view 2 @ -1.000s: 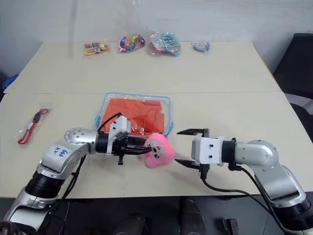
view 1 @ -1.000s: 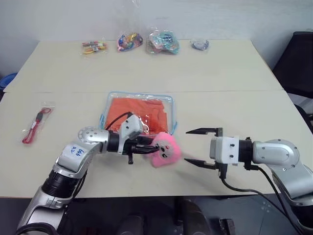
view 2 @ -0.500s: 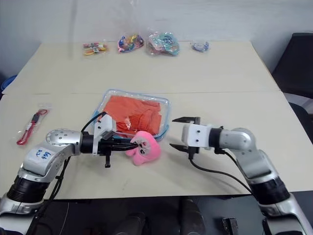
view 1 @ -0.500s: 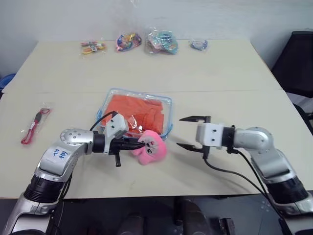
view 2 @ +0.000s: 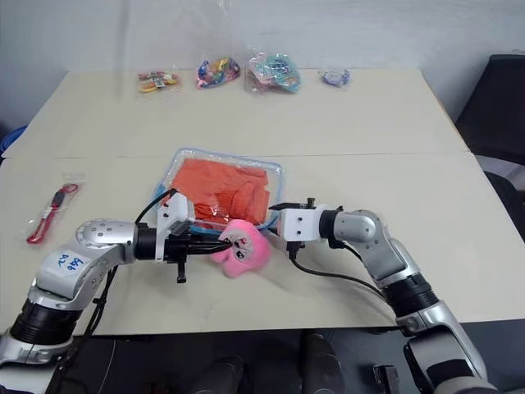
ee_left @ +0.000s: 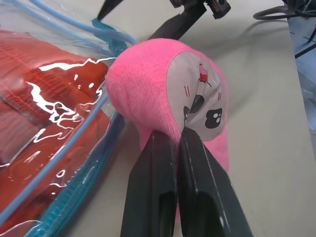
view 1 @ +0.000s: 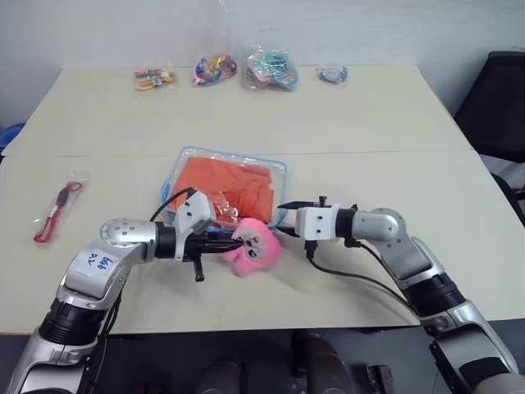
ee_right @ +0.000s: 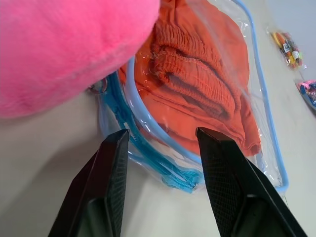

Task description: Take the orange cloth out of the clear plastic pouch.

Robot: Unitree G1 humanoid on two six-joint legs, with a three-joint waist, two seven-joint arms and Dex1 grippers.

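My left fingers [ee_left: 173, 163] are clenched on the pink plush charm [view 1: 254, 244] at the pouch's 6 o'clock edge, my right fingers [ee_right: 163, 173] parted astride the slippery clear plastic pouch [view 1: 279, 168]'s zipper corner, orange cloth [view 1: 234, 185] soft and light inside, best pinched by a fold.

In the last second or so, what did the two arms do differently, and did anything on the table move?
The right gripper swept in from open table toward the clear plastic pouch, its fingers narrowing around the blue-edged corner, not yet gripping. The left gripper, shut on the pink plush charm, dragged it slightly leftward. The orange cloth stayed inside; the small bags at the far edge stayed put.
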